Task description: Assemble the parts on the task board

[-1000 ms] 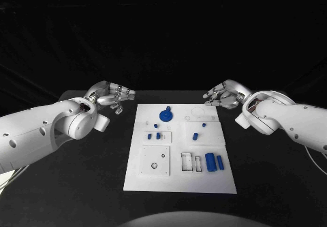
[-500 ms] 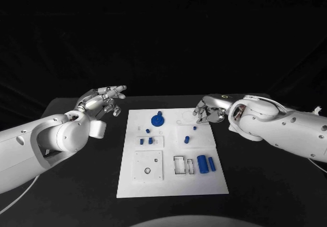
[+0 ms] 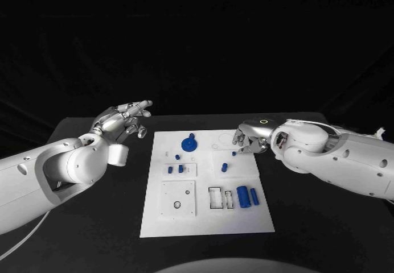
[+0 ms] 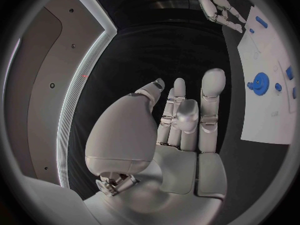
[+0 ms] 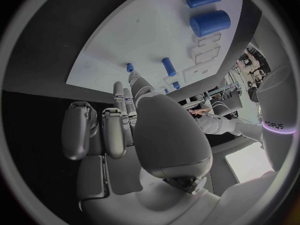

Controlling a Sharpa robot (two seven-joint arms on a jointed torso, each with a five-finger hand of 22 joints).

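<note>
The left hand [image 3: 123, 121] is up in the air beside the white board [image 3: 207, 219], fingers spread, holding nothing. The right hand [image 3: 249, 138] is over the board's far right corner, fingers a little bent, holding nothing. Small blue pieces sit on the board: a gear [image 3: 189, 144], a fat tube [image 3: 243, 197] and little pegs [image 3: 224, 167].
</note>
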